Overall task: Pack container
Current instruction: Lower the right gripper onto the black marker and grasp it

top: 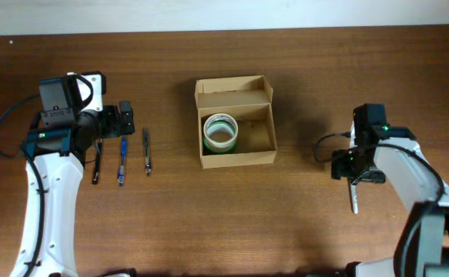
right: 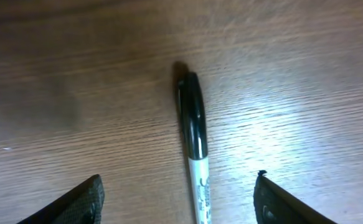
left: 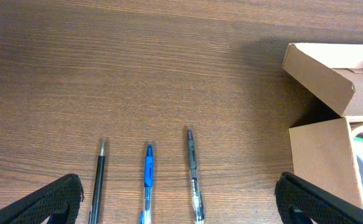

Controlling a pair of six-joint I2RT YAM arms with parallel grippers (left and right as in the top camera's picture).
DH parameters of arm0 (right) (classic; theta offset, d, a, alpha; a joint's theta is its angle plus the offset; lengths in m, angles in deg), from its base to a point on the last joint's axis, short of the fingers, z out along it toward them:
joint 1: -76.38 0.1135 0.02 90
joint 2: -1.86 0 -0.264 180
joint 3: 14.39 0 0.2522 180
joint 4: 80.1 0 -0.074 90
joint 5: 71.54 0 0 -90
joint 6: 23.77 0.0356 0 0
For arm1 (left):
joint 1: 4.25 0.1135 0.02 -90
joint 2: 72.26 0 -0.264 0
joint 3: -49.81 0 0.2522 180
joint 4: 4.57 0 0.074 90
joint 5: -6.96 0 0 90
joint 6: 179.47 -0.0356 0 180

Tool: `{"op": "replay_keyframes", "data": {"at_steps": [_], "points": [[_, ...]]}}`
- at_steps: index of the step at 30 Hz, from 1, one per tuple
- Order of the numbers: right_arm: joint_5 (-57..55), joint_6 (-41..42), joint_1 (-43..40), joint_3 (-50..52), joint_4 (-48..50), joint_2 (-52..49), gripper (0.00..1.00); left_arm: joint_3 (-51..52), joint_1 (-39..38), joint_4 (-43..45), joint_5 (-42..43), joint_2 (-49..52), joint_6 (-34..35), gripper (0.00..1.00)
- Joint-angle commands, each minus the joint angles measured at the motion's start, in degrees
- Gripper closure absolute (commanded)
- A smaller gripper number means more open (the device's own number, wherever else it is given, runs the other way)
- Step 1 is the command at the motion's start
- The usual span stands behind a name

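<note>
1. Step in hand: pick-up of the marker (right: 193, 124) for packing. The right gripper (right: 178, 186) hovers over it, released, with one finger on each side of the barrel and neither touching it
2. Container location: the box (top: 237, 159) sits at the centre of the desk (top: 324, 77), top open, lid flap standing open on the far side. A roll of tape (top: 220, 132) lies flat in its left half; the right half holds nothing
3. Next move, as judged: lower the right gripper, clench on the barrel, lift, carry the marker to the box and let go over the free half. The barrel is round and may roll if one finger meets it first
4. The left gripper (top: 125, 119) is released and holds nothing. It hangs over the far ends of a black pen (left: 99, 180), a blue pen (left: 147, 177) and a grey pen (left: 193, 171), laid side by side between the left arm and the box
5. Obstructions: nothing lies between marker and box. The right box wall must be cleared on entry, and the tape roll limits the room inside
</note>
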State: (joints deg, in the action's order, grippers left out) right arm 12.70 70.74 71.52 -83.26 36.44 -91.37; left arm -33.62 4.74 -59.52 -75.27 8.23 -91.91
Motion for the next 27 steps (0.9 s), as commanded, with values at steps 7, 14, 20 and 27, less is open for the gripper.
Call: {"op": "replay_keyframes", "data": {"at_steps": [7, 14, 20, 27], "points": [[0.6, 0.5, -0.6, 1.4, 0.5, -1.3, 0.26, -1.0, 0.2, 0.0, 0.8, 0.2, -0.9, 0.01], [1.6, 0.6, -3.5, 5.1, 1.8, -1.3, 0.29, -1.0, 0.2, 0.0, 0.8, 0.2, -0.9, 0.01], [3.7, 0.7, -5.6, 5.8, 3.7, -1.3, 0.38, -1.0, 0.2, 0.0, 0.8, 0.2, -0.9, 0.01], [3.9, 0.7, -5.6, 6.0, 5.2, -1.4, 0.59, -1.0, 0.2, 0.0, 0.8, 0.2, -0.9, 0.01]]}}
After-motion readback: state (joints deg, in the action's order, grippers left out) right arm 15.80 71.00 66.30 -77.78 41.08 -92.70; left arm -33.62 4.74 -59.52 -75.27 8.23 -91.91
